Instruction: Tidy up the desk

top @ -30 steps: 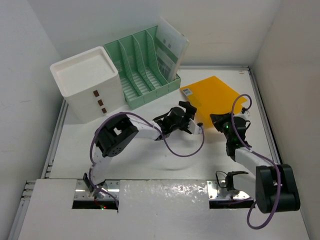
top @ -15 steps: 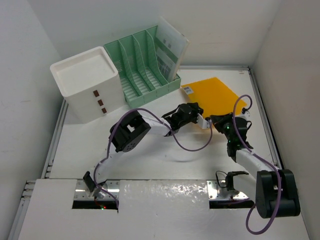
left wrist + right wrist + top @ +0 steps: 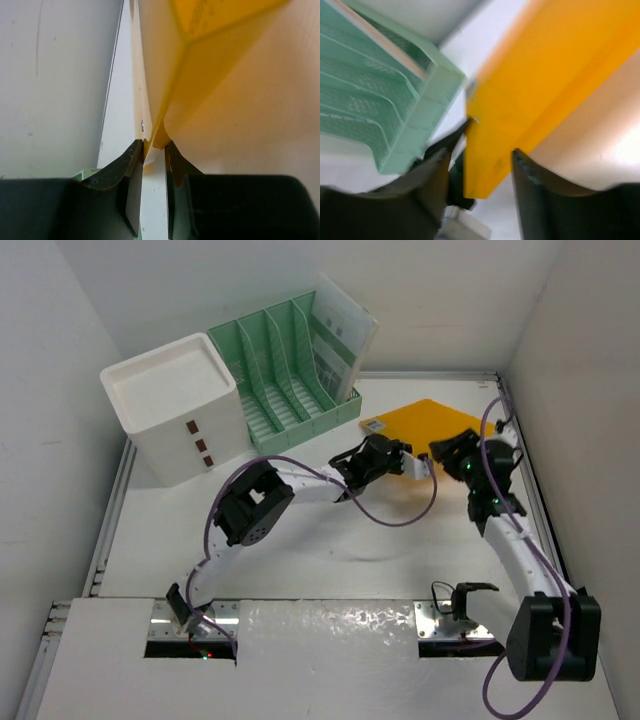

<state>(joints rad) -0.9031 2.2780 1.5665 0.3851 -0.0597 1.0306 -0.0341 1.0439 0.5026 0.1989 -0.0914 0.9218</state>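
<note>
There on desk (image 3: 330,550), green rack (image 3: 300,423), papers (image 3: 345,332) in end slot.

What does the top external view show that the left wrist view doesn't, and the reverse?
Only top external: the white drawer box, green file rack, right gripper and both arms whole. Only left wrist: close up, the left gripper, jaws closed on the orange folder at its thin edge. Both: that folder and the left gripper.
</note>
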